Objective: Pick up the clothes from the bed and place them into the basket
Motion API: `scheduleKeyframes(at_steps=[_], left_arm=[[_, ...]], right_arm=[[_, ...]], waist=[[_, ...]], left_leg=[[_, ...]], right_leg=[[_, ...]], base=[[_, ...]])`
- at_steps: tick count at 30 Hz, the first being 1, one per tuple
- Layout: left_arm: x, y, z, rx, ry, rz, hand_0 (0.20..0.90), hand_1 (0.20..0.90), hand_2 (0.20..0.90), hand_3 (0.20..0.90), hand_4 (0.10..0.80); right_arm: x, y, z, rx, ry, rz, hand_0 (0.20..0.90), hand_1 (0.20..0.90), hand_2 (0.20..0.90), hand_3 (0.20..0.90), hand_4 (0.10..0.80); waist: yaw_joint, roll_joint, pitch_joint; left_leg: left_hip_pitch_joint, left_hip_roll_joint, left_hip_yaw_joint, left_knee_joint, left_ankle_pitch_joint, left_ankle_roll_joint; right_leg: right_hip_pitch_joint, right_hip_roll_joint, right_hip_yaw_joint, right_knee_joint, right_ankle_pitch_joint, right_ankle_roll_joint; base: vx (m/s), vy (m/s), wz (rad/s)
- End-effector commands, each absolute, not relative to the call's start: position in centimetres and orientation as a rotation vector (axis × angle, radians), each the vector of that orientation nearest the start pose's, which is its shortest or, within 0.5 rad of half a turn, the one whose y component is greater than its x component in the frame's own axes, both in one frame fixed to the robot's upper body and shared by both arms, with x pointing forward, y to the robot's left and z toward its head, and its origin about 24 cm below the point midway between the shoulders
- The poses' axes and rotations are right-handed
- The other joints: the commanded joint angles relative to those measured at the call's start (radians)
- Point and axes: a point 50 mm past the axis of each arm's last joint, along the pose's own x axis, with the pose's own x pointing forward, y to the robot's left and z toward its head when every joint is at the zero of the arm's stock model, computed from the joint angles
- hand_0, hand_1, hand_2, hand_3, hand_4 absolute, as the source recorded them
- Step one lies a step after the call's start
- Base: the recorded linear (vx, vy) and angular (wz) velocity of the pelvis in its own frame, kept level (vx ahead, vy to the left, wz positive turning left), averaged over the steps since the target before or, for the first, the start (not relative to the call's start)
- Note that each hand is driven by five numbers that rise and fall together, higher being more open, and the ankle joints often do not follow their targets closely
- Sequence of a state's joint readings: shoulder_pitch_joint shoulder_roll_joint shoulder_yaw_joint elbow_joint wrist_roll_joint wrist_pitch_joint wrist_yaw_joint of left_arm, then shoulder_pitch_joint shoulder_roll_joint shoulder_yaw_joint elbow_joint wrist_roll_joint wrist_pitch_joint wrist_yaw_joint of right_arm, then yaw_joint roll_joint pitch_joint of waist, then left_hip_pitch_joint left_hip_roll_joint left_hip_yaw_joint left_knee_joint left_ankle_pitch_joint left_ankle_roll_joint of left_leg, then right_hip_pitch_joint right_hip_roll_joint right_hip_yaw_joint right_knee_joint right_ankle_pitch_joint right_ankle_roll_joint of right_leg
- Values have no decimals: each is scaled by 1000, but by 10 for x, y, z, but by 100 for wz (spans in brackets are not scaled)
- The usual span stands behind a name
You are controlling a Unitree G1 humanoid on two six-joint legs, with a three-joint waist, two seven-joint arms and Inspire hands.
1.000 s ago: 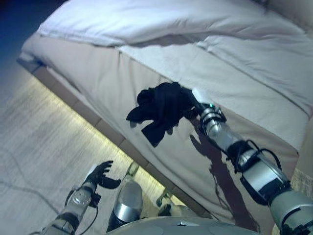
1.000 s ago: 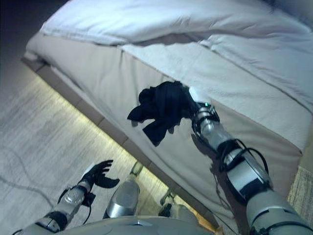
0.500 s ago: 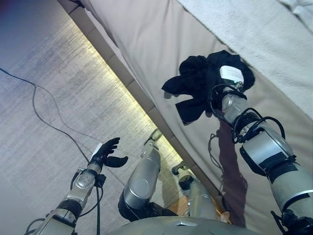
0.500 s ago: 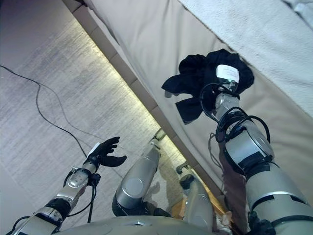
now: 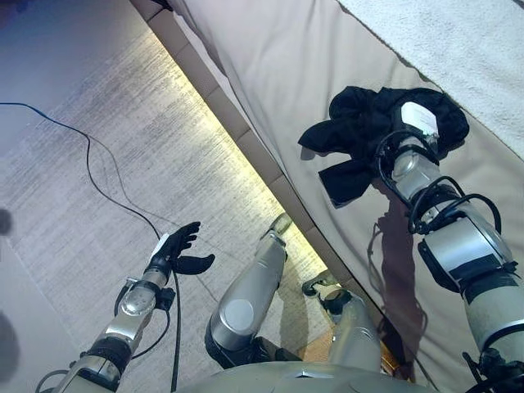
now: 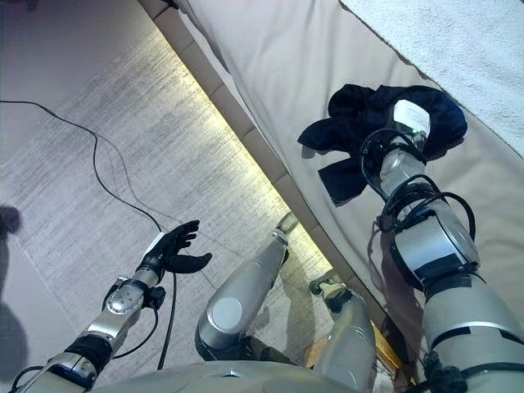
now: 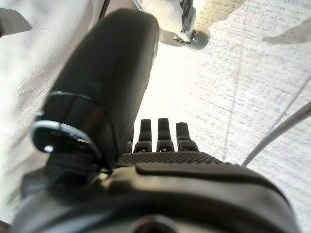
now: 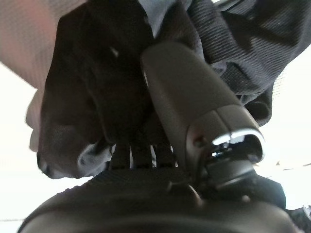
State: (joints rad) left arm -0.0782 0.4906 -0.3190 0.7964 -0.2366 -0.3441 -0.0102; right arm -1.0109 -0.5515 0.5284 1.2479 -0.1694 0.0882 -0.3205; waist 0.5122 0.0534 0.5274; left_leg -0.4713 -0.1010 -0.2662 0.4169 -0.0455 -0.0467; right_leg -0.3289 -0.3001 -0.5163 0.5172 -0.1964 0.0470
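Right hand: fingers and thumb still open over the black garment, starting to close.
Garment position: on the bed top, under the right hand.
Left hand: relaxed open, empty, over the floor.
Basket: not visible.
Risk: loose folds lie spread around the hand; they could slip free or snag in transit.

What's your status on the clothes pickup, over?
Right hand closing on black garment, on the bed. Left hand open, idle over floor. No basket in view. Path clear.
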Motion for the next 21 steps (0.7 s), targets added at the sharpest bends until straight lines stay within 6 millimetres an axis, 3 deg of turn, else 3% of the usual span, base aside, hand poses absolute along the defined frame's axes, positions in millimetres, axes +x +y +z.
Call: scheduleKeyframes(at_steps=[1,7,12,21], left_arm=[[197,263,-68,386,457,-97,900,900,900,900,800],[186,258,-82,408,529,-100,900,900,900,900,800],[171,246,-100,417,598,-112,900,900,900,900,800],[133,235,-126,409,725,-105,900,900,900,900,800]], right_arm=[[374,-297,113,-863,188,-473,300,300,300,200,100],[372,-299,118,-311,51,-545,300,300,300,200,100],[371,-289,121,-23,-65,-482,300,300,300,200,100],[355,-293,104,216,-130,-472,300,300,300,200,100]], waist=[[-18,41,-63],[-58,20,-111],[-101,-7,-173],[-183,-49,-317]], left_leg=[[9,-24,69,-48,47,56],[124,18,71,-138,56,30],[225,51,108,-246,92,11],[371,88,180,-414,124,-3]], right_leg=[[120,58,-4,-29,56,6],[239,107,34,-158,64,4],[324,147,56,-306,113,-1],[411,191,121,-453,162,5]], base=[[23,-26,5],[40,-28,-10],[-7,37,-33],[57,9,-19]])
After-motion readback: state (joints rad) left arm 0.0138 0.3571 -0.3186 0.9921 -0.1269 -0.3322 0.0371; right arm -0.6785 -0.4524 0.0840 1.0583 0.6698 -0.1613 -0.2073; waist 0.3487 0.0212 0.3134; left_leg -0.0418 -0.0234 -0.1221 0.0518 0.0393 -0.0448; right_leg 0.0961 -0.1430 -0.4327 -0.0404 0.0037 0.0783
